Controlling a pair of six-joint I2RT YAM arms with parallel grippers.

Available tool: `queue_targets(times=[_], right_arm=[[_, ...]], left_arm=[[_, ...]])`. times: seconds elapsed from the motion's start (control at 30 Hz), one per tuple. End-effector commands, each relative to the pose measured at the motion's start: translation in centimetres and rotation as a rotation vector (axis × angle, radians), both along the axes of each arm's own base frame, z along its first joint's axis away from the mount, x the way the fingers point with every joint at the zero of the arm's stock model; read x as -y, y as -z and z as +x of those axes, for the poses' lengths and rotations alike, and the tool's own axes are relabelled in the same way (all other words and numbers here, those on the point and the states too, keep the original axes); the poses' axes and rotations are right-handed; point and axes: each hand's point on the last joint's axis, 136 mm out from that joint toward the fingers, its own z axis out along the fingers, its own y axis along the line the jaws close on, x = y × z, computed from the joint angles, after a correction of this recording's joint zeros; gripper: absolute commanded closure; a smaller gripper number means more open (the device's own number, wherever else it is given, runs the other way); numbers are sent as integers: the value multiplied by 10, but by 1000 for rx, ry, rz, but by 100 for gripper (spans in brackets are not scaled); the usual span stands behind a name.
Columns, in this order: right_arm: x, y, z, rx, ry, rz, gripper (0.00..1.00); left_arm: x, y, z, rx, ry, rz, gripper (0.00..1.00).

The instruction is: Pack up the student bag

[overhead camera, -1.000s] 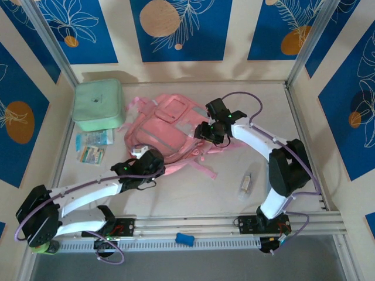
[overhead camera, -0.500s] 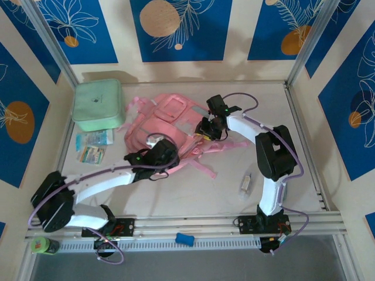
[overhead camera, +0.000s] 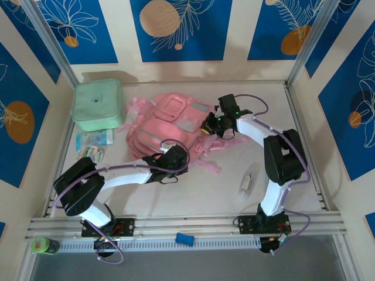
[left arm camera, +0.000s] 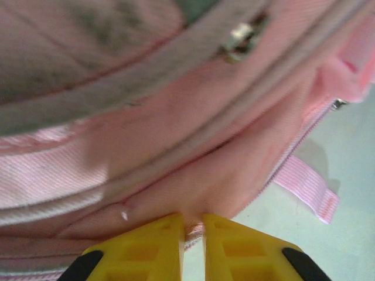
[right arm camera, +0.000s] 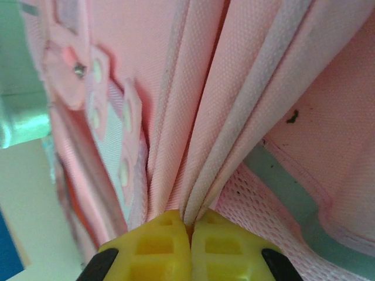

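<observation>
You have a pale tabletop (overhead camera: 199, 196) boxed in by cream walls with blue leaf-print panels (overhead camera: 193, 35). The student bag (overhead camera: 170, 123) lies flat toward the back middle. The mint green case (overhead camera: 96, 104) sits just beside it in the left corner, with small packets (overhead camera: 94, 146) in front of that case.

Your left arm reaches low across to the bag's near edge. The left gripper (left arm camera: 193, 225) looks part open at the hem, though that close view is blurred. Your right arm bends inward to the bag's right side, and the right gripper (right arm camera: 188, 218) is clamped tight on gathered folds of its fabric.
</observation>
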Motion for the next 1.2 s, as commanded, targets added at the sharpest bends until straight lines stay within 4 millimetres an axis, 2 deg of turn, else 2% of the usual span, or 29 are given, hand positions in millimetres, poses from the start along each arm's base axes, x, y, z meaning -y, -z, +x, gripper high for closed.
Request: queue_targets(times=[0.0,0.13,0.23,0.33,0.43,0.53,0.6,0.67,0.83,1.0,1.07,1.17], right_arm=[[7,-48,-9,94,5,108,100],[14,-52,-37,94,15,134,100],[8,-53,-60,80,16,162,100],[0,-60,-68,112,26,199,100],[-1,-63,-63,135,42,173,100],[0,-64,-61,126,69,183,100],[1,-67,-63,129,100,197,100],[3,-70,-66,148,128,186,100],[5,-71,-71,144,163,193,100],[5,-70,-72,135,163,179,100],[6,-68,-72,137,168,170,100],[12,-60,-74,112,171,128,100]], left_arm=[[-27,15,0,-8,-28,97,84],[-56,12,21,6,-52,146,86],[-70,-5,46,80,-43,162,85],[-80,-25,68,129,-16,188,74],[-81,-55,70,187,2,168,68],[-77,-72,56,170,11,125,63],[-70,-86,41,182,25,139,61],[-52,-98,29,209,60,126,56],[2,-101,7,211,164,64,48],[44,-92,6,200,239,120,45],[55,-87,11,201,248,131,45],[59,-74,18,190,232,174,45]])
